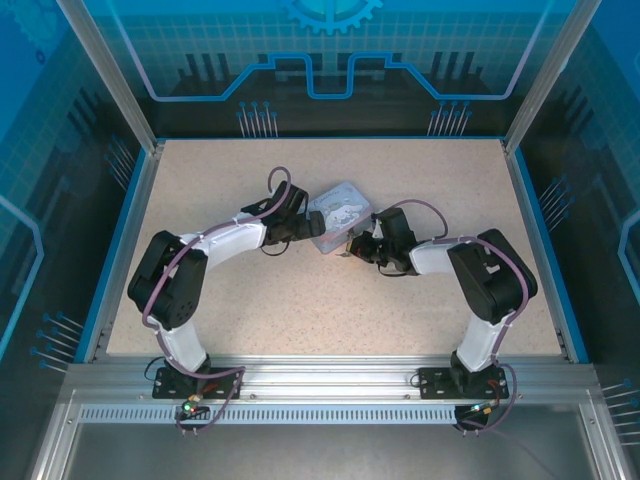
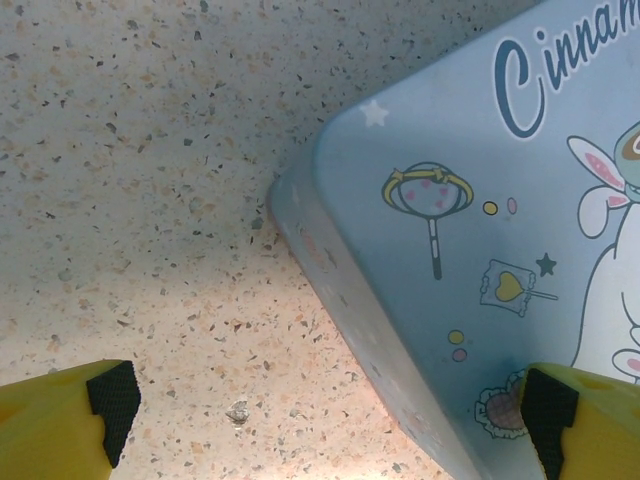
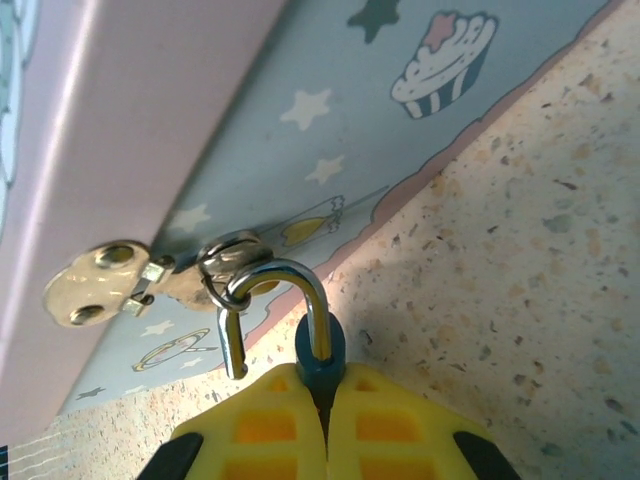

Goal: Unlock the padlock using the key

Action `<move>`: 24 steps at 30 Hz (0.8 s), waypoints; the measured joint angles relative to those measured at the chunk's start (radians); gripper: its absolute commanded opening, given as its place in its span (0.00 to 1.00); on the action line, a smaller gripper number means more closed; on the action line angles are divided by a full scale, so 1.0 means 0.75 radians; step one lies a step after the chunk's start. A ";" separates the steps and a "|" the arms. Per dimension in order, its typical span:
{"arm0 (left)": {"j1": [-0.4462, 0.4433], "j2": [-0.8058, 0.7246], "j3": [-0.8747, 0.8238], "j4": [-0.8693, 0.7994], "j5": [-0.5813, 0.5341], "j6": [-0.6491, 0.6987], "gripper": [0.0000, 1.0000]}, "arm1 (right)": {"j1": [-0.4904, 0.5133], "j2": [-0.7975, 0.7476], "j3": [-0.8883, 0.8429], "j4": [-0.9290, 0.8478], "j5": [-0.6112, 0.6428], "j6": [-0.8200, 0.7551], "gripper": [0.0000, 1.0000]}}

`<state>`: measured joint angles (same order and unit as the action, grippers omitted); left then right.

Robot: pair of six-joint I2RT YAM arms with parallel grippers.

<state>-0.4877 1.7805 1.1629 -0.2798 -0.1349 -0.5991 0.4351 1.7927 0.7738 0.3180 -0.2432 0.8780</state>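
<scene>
Count from the top view: 2 arms, left arm (image 1: 215,245) and right arm (image 1: 470,265). 2 grippers, left gripper (image 2: 325,410) and right gripper (image 3: 325,400), each with 2 yellow fingers (image 3: 250,425). Left wrist view: 2 black pads (image 2: 112,398), one lower left of frame, one lower right. 1 table (image 1: 250,320). 1 tin (image 1: 338,215), pale blue, right of frame. Right wrist view: 1 padlock (image 3: 320,350) with 1 shackle (image 3: 310,290), bottom centre. 1 latch plate (image 3: 95,285) at left, with 2 fasteners (image 3: 118,255) on it. 1 ring (image 3: 228,250). 1 cupcake print (image 3: 445,60), upper right.

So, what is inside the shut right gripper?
The padlock, its dark body mostly covered by the yellow fingers. Its silver shackle sticks out, hooked through the tin's ring.
</scene>
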 measured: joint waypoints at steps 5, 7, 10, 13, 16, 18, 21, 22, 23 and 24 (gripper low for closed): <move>-0.001 0.005 0.001 0.005 0.000 0.001 0.98 | -0.004 -0.003 0.000 -0.005 -0.001 0.013 0.00; -0.003 0.009 0.001 0.016 0.001 0.000 0.98 | -0.007 -0.006 0.000 -0.006 0.000 0.032 0.00; -0.008 0.013 0.001 0.030 0.000 0.000 0.97 | -0.016 -0.009 -0.006 0.005 -0.001 0.078 0.00; -0.018 0.018 0.000 0.045 0.000 -0.001 0.97 | -0.031 -0.011 -0.013 0.029 -0.007 0.136 0.00; -0.025 0.020 -0.004 0.058 -0.001 -0.001 0.96 | -0.041 -0.011 -0.014 0.046 -0.018 0.195 0.00; -0.026 0.020 -0.010 0.070 0.000 -0.001 0.95 | -0.046 -0.010 -0.014 0.063 -0.031 0.233 0.00; -0.027 0.020 -0.012 0.077 0.000 -0.002 0.94 | -0.053 0.004 -0.014 0.090 -0.045 0.283 0.00; -0.028 0.020 -0.015 0.081 0.000 -0.002 0.94 | -0.055 0.011 -0.014 0.100 -0.052 0.298 0.00; -0.028 0.020 -0.017 0.086 0.000 -0.003 0.94 | -0.057 0.017 -0.014 0.108 -0.060 0.308 0.00; -0.030 0.020 -0.019 0.092 0.000 -0.003 0.94 | -0.058 0.022 -0.014 0.118 -0.063 0.319 0.00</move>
<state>-0.5098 1.7954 1.1488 -0.2111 -0.1349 -0.6014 0.3916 1.8095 0.7635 0.4065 -0.2905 1.1172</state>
